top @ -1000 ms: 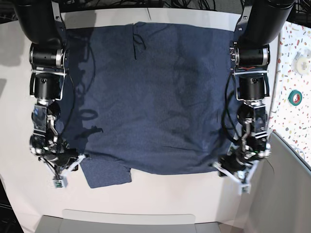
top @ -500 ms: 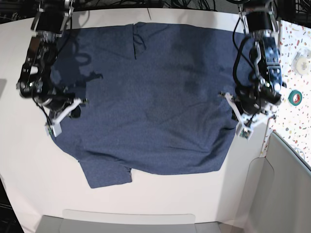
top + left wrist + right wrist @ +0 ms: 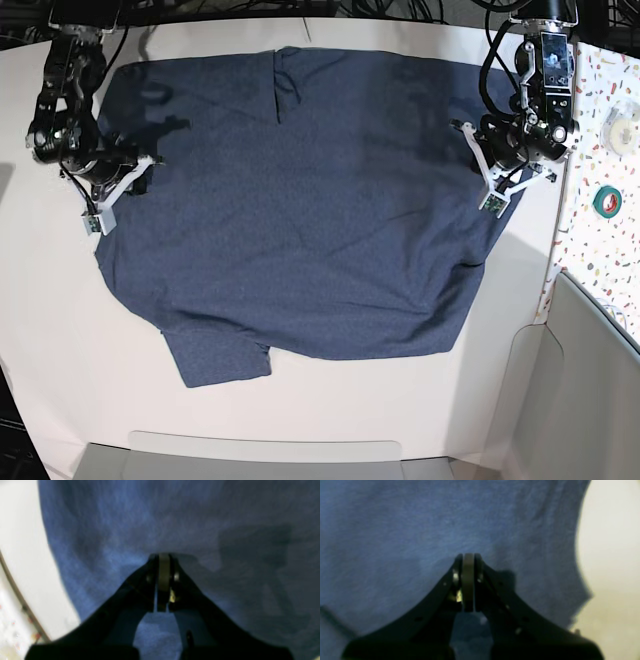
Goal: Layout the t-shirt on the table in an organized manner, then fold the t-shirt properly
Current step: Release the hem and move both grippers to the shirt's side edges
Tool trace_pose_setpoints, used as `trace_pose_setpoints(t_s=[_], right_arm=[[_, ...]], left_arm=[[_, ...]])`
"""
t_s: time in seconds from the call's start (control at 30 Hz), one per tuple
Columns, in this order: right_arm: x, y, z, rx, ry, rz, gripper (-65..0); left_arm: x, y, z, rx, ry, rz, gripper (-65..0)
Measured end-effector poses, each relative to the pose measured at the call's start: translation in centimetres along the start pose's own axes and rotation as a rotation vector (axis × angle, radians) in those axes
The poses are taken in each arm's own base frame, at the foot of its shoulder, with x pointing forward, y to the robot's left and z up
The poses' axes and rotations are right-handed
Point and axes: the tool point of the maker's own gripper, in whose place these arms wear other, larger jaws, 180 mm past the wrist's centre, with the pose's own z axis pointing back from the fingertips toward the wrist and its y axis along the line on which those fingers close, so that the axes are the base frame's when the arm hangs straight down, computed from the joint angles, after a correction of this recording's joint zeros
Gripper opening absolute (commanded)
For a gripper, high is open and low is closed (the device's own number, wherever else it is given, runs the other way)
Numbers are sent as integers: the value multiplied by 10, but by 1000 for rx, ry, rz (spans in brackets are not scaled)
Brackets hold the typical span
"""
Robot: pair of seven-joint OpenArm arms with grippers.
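The dark navy t-shirt (image 3: 300, 210) lies spread flat on the white table (image 3: 60, 360), collar toward the left and one sleeve (image 3: 215, 360) sticking out at the near left. My left gripper (image 3: 462, 128) is shut above the shirt's hem end at the right, and its wrist view shows the closed tips (image 3: 163, 557) over blue fabric (image 3: 225, 517). Over the shirt's left edge my right gripper (image 3: 152, 160) is also shut, its closed tips (image 3: 468, 556) casting a shadow on the cloth (image 3: 382, 530). I see no fabric between either pair of fingers.
A speckled terrazzo strip (image 3: 600, 250) runs along the right, carrying a green tape roll (image 3: 606, 200) and a white roll (image 3: 625, 128). A grey bin wall (image 3: 590, 380) stands at the near right, and a grey panel (image 3: 270, 455) lies along the near edge.
Both arms have swung from the shirt's near edge to its far half. The left gripper has gone from open to shut. The shirt itself lies as before.
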Motion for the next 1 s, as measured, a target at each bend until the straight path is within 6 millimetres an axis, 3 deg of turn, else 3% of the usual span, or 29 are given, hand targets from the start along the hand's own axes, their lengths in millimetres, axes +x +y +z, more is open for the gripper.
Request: trace_pose_setpoints(t_s=[0.1, 0.2, 0.33, 0.57, 0.77, 1.0], right_arm=[[-4, -20, -9, -66, 41, 6, -650], [3, -28, -15, -92, 44, 8, -650], [20, -39, -25, -104, 13, -11, -650], [52, -78, -44, -102, -25, -62, -650], [69, -85, -56, -66, -31, -99, -650], [71, -80, -59, -59, -45, -99, -650]], left_arm=[[0, 1, -2, -2, -2, 6, -641], [7, 1, -4, -5, -14, 13, -641], [13, 5, -5, 0, -25, 18, -641], [22, -8, -10, -37, -46, 44, -641], [45, 6, -27, -42, -52, 98, -641], [83, 22, -55, -85, -89, 189, -641]])
